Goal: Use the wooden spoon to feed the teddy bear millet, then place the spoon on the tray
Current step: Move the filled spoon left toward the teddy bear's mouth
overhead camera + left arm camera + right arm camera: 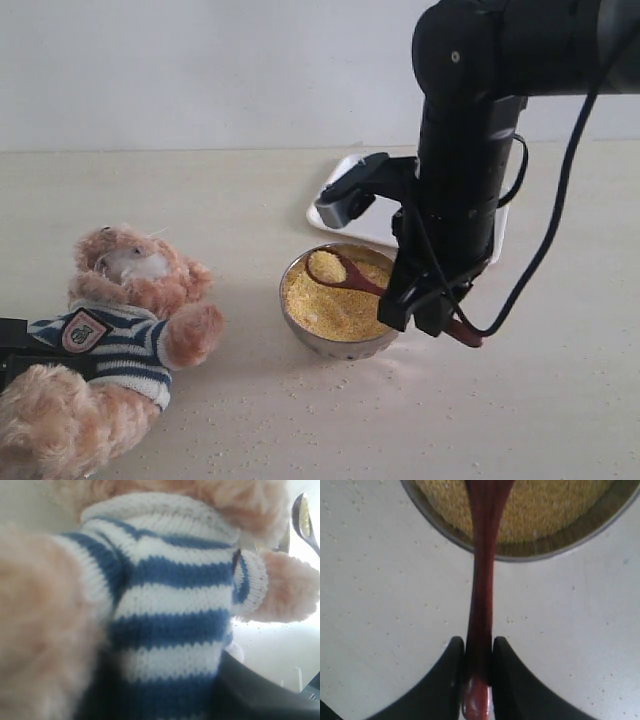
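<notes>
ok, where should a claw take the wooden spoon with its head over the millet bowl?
The tail of the thin handle, from the side away from the steel bowl. The wooden spoon carries millet in its oval head over the bowl; only the tapered handle past the rim is free and narrow enough to pinch. The right claw grips there.

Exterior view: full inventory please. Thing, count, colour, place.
teddy bear: 1, light brown, navy-white striped shirt, lying on the left of the table
steel bowl: 1, silver, mid-table
millet: yellow, fills the bowl, some in the spoon, specks on the table
wooden spoon: 1, dark red-brown, its bowl over the millet
tray: 1, white, behind the bowl, partly hidden by the right arm
table: 1, beige
left pincer: 1, black, at the bear's body, grip unclear
right pincer: 1, black, shut on the spoon handle
</notes>
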Robot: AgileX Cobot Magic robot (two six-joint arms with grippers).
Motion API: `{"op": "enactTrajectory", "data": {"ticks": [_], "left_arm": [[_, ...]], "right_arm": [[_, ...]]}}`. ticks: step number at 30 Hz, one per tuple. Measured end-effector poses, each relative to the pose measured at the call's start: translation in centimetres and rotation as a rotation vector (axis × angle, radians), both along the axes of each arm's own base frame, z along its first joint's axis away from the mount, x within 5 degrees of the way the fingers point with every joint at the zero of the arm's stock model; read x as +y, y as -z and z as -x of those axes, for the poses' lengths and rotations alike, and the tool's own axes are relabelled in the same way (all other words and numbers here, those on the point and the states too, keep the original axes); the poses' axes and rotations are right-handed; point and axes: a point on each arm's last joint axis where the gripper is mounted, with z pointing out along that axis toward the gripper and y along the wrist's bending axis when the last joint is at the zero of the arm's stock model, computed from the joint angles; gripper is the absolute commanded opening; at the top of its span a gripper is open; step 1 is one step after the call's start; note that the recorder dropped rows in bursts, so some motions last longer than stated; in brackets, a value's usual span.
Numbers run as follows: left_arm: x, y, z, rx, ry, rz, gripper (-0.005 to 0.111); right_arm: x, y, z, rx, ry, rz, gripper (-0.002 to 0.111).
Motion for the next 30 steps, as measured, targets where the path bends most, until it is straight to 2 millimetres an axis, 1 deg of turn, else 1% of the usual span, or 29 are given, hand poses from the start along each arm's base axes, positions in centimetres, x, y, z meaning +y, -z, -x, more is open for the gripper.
{"op": "enactTrajectory", "data": {"ticks": [7,9,10,11,12,13,14,15,16,18,21,24,28,29,30], "left_arm": [[0.0,0.0,0.0,0.000,0.000,0.000,0.005],[0.0,0.0,0.0,0.000,0.000,0.000,0.005],[0.0,0.0,0.0,0.000,0.000,0.000,0.005],[0.0,0.0,0.0,0.000,0.000,0.000,0.005],[0.0,0.0,0.0,0.000,0.000,0.000,0.005],[0.0,0.0,0.0,0.000,0.000,0.000,0.005],[0.0,0.0,0.0,0.000,0.000,0.000,0.005],[0.0,0.0,0.0,0.000,0.000,0.000,0.005],[0.0,0.0,0.0,0.000,0.000,0.000,0.005],[0.0,0.0,0.0,0.000,0.000,0.000,0.005],[0.0,0.0,0.0,0.000,0.000,0.000,0.005],[0.0,0.0,0.0,0.000,0.000,0.000,0.005],[0.0,0.0,0.0,0.000,0.000,0.000,0.005],[0.0,0.0,0.0,0.000,0.000,0.000,0.005],[0.0,0.0,0.0,0.000,0.000,0.000,0.005]], "right_arm": [[3.6,-3.6,0.4,-0.110,-0.084,-0.094,0.000],[4.4,-4.3,0.6,-0.130,-0.100,-0.112,0.000],[5.2,-5.0,0.9,-0.148,-0.115,-0.131,0.000],[5.7,-5.2,1.0,-0.154,-0.123,-0.138,0.000],[6.8,-5.2,1.2,-0.161,-0.141,-0.141,0.000],[7.4,-5.0,1.3,-0.163,-0.153,-0.142,0.000],[8.7,-4.9,1.6,-0.166,-0.179,-0.150,0.000],[9.5,-4.8,1.8,-0.167,-0.195,-0.153,0.000],[10.7,-4.4,2.0,-0.166,-0.216,-0.157,0.000],[12.3,-4.3,2.0,-0.174,-0.233,-0.170,0.000],[13.5,-3.9,1.5,-0.184,-0.238,-0.179,0.000],[14.7,-2.8,1.2,-0.180,-0.242,-0.169,0.000],[15.6,-1.7,1.7,-0.210,-0.293,-0.114,0.000],[16.0,-1.3,2.0,-0.234,-0.322,-0.079,0.000],[16.1,-1.2,2.2,-0.246,-0.335,-0.067,0.000]]}}
